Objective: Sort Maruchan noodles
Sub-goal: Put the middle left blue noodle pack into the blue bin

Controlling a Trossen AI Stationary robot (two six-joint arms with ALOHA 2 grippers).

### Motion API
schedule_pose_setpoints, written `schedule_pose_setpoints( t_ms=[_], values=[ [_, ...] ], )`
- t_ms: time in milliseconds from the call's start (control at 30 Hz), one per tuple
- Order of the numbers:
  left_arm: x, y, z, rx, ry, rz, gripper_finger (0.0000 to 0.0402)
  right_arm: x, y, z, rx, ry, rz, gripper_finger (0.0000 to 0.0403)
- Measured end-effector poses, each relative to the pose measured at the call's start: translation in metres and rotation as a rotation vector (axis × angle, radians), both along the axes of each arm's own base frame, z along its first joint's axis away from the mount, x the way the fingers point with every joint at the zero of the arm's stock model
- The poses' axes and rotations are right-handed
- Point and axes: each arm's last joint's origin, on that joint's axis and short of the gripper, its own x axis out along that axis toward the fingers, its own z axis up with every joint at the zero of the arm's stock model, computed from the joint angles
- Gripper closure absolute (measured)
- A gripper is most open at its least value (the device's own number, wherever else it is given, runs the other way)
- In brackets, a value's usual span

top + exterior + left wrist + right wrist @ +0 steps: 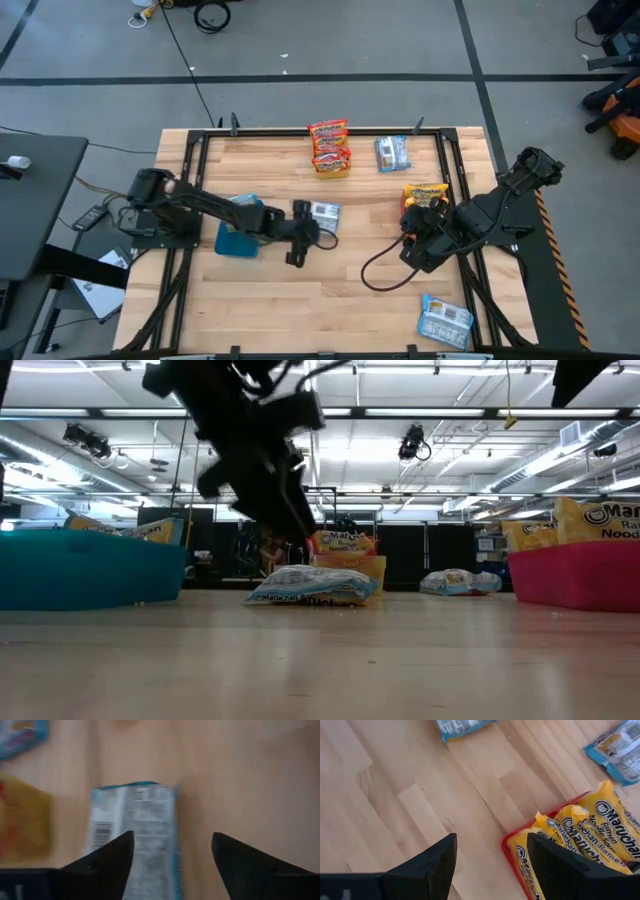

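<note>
Overhead first: my left gripper (297,235) sits near the table's middle, just beside a blue-and-white packet (324,212) lying flat on the wooden table (300,310). A blue bin (237,240) sits under my left forearm. My right gripper (410,228) hovers at the right side, over a red bin (425,210) holding yellow-orange packets (426,190). At the far edge lies a stack of red-and-white packets (329,147), with another blue-and-white packet (392,153) beside it. One more blue-and-white packet (445,321) lies at the near right corner.

Low view: my left arm comes down from above, ending close over the middle packet (315,586). Blue bin (90,567) at the left, red bin (580,575) at the right with yellow-orange packets (590,520) sticking up above its rim.

Left wrist: my fingers (107,860) stand apart, nothing between them. The blue-and-white packet (137,825) lies on the wood just ahead, one finger overlapping its near end. Picture is blurred; I am not touching the packet yet.

Right wrist: my fingers (432,862) spread open, empty, bare wood between them. Red bin (512,860) with yellow-orange packets (580,840) shows just beside one finger. Two blue-and-white packets lie farther off, (462,726) and (617,750).
</note>
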Motion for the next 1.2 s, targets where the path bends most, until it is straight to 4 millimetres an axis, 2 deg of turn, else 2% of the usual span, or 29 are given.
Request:
schedule_pose_setpoints(
  t_ms=[133,400,633,767,900,1000,1033,1133,1200],
  values=[
    [0.011,-0.003,-0.021,0.163,-0.025,0.059,0.0117,0.000,0.000,0.000,-0.004,0.014,0.026,0.0156],
    [0.021,-0.005,-0.061,0.193,0.038,0.068,0.0115,0.001,-0.005,0.000,-0.019,0.053,0.068,0.0156],
    [0.028,0.006,-0.072,0.202,0.005,0.156,0.0130,-0.001,-0.012,0.004,-0.017,0.044,0.055,0.0156],
    [0.029,0.020,-0.072,0.138,-0.023,0.257,0.0190,-0.004,-0.015,0.007,-0.010,0.031,0.049,0.0156],
    [0.031,0.037,-0.069,0.125,0.014,0.322,0.0292,-0.005,-0.017,0.009,-0.015,0.013,0.039,0.0156],
    [0.034,0.048,-0.062,0.105,0.096,0.310,0.0374,-0.005,-0.018,0.009,-0.036,-0.005,0.020,0.0156],
    [0.035,0.052,-0.057,0.088,0.116,0.305,0.0387,-0.005,-0.019,0.009,-0.043,-0.012,0.013,0.0156],
    [0.037,0.064,-0.038,0.060,0.191,0.279,0.0391,-0.004,-0.019,0.010,-0.048,-0.030,-0.010,0.0156],
    [0.038,0.072,-0.017,0.018,0.221,0.259,0.0395,-0.004,-0.019,0.010,-0.051,-0.042,-0.029,0.0156]
  ],
)
